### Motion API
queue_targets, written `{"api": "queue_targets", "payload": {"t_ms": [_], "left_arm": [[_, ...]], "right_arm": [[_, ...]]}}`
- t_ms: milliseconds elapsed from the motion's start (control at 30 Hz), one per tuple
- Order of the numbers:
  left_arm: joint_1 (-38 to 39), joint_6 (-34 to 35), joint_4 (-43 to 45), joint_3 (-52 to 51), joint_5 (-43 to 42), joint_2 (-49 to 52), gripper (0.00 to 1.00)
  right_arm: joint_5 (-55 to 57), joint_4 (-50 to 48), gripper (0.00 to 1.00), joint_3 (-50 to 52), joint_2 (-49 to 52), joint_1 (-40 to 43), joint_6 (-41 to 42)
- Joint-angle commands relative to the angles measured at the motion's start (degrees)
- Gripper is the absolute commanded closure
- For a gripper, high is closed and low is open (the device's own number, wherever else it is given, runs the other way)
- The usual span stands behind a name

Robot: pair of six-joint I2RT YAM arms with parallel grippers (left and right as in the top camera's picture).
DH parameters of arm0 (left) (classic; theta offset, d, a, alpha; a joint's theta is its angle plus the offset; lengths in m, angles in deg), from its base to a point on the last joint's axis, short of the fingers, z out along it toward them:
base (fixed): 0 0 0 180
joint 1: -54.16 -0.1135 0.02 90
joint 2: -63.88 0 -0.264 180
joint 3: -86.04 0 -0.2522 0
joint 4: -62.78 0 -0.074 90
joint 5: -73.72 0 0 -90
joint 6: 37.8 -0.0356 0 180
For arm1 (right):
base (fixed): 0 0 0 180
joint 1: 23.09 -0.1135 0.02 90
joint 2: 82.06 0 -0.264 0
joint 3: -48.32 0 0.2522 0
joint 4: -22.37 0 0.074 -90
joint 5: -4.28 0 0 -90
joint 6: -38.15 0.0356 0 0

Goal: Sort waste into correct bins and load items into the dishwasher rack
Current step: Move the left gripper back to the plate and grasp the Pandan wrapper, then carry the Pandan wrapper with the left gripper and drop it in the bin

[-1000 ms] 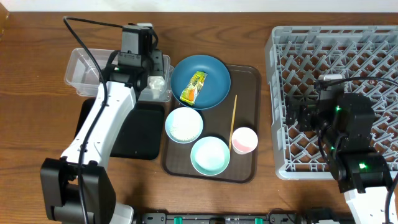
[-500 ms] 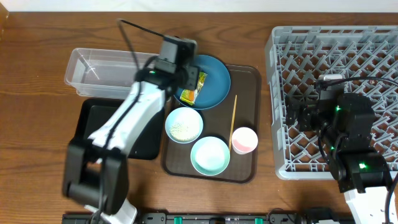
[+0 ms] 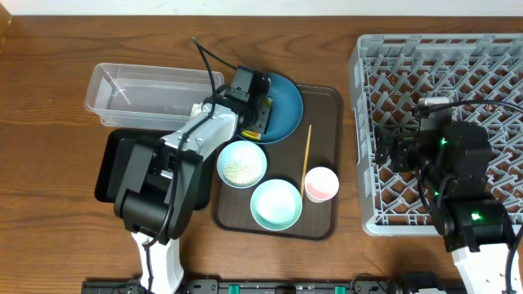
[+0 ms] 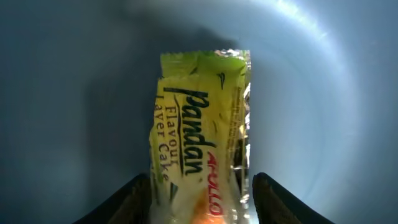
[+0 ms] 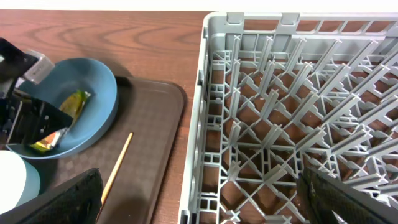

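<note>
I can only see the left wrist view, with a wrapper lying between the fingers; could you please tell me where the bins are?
Observer: The clear tub lies left of the plate, with the black tray nearer the robot.
Operator: Thanks. Where is the right gripper?
Observer: The right gripper hangs open over the rack, away from the plate.
Operator: What else awaits loading?
Observer: A white bowl, a mint bowl, a cup and a stick lie on the brown tray.

Sharp, evenly lit; glare on plate (image 4: pixel 323 93)
</note>
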Motion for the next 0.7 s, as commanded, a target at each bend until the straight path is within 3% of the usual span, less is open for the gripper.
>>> {"api": "queue_targets", "payload": {"t_ms": [0, 233, 467, 667], "left_arm": [[0.09, -0.74, -0.09, -0.72, -0.50, 0.48, 0.45], [0.17, -0.72, -0.37, -0.87, -0.52, 1.49, 0.63], [0.24, -0.74, -0.94, -0.76, -0.52, 1.62, 0.94], [0.22, -0.76, -1.33, -0.31, -0.48, -2.67, 0.94]], "right_arm": [[-0.46, 0.02, 0.01, -1.31, 0.02, 0.00, -0.50], [-0.46, 0.04, 0.01, -1.31, 0.02, 0.00, -0.50], [-0.46, 0.02, 0.01, -1.31, 0.02, 0.00, -0.50], [-0.44, -0.02, 0.01, -1.29, 0.02, 0.00, -0.50]]}}
